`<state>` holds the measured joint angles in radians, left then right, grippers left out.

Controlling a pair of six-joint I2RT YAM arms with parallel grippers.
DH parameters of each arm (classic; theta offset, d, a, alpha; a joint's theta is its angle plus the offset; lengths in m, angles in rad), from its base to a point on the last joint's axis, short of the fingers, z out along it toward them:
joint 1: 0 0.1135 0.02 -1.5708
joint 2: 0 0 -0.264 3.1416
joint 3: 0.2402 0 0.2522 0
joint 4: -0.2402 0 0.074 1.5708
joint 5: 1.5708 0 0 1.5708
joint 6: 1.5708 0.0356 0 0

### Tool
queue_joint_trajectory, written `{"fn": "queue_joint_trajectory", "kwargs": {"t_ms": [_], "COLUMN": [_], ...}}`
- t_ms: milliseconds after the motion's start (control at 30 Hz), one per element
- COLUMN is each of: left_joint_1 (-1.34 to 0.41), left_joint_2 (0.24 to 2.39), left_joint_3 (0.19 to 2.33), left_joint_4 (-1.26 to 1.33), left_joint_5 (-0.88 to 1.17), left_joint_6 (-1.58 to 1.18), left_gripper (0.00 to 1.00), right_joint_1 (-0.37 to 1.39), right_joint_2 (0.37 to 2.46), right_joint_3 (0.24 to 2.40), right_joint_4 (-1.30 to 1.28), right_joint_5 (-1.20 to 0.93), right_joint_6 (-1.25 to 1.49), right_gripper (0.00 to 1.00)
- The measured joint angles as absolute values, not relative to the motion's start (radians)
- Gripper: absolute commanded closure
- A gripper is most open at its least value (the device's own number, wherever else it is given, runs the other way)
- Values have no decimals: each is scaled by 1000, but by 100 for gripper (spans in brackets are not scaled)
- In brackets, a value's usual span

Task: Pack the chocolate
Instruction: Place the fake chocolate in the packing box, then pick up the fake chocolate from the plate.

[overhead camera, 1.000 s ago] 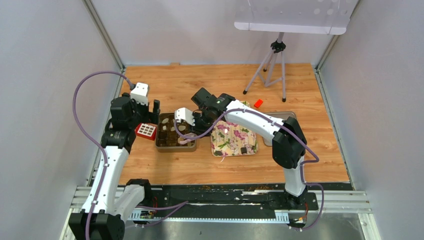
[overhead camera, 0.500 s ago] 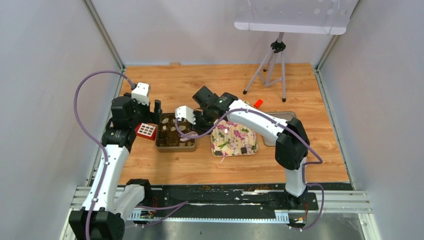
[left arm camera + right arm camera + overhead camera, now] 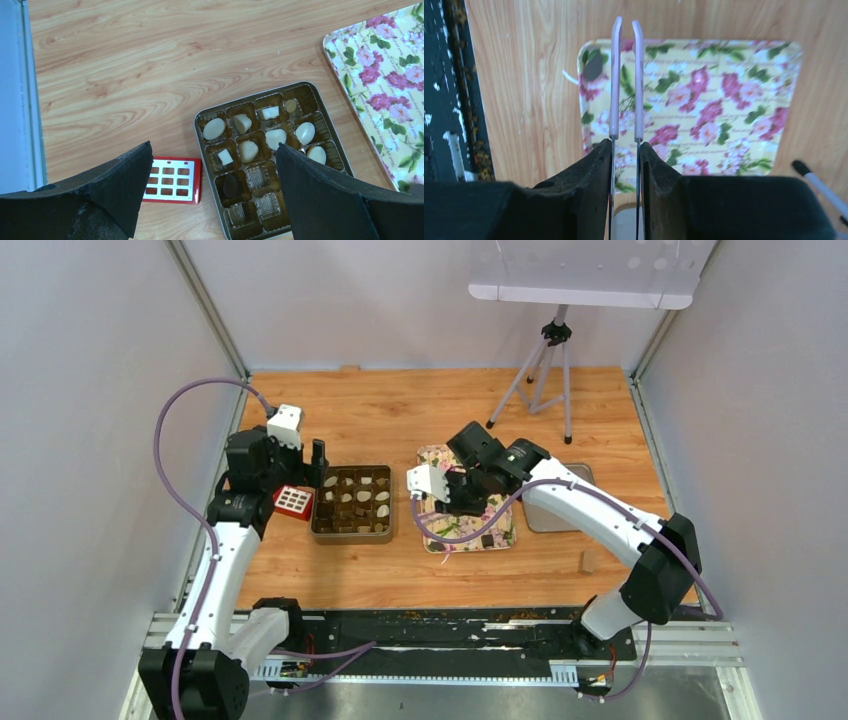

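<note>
- Left gripper gapes wide and holds nothing; it hangs over the tin toward its 10 o'clock corner
- The chocolate sits in the tin's cups; it is mostly cream pieces toward 12 o'clock, with one dark piece lower down; several cups toward 6 o'clock are bare
- One more dark piece lies on the floral tray near its 5 o'clock corner; the tray is at the tin's 3 o'clock
- Right gripper is narrow, pinching pink-tipped tweezers over the tray; the tips are nearly together with nothing between them
- A red grid-faced block lies on the worktop just beside the tin's 9 o'clock side
</note>
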<state>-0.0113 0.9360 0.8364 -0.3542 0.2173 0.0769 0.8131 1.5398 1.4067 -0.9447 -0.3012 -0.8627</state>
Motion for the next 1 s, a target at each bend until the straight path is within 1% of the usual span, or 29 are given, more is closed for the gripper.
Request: {"fn": "queue_joint_trajectory", "kwargs": {"t_ms": [133, 233, 500, 1000], "left_joint_1": [-11, -11, -11, -11], "left_joint_2": [952, 960, 960, 950], "left_joint_3": [837, 837, 837, 826], "left_joint_4": [-354, -354, -354, -347], "left_joint_5": [228, 231, 234, 234], "left_joint_6": [69, 65, 64, 65], "left_gripper": [0, 0, 0, 0], "right_joint_1": [797, 792, 786, 784], "right_joint_2": [1532, 1532, 1552, 1620], "right_joint_3": [1317, 1293, 1291, 1304], "right_joint_4": [-977, -993, -994, -1010], "right_joint_5": [-281, -277, -279, -286], "right_joint_6": [-879, -881, -880, -876], "right_gripper": [71, 69, 65, 63]}}
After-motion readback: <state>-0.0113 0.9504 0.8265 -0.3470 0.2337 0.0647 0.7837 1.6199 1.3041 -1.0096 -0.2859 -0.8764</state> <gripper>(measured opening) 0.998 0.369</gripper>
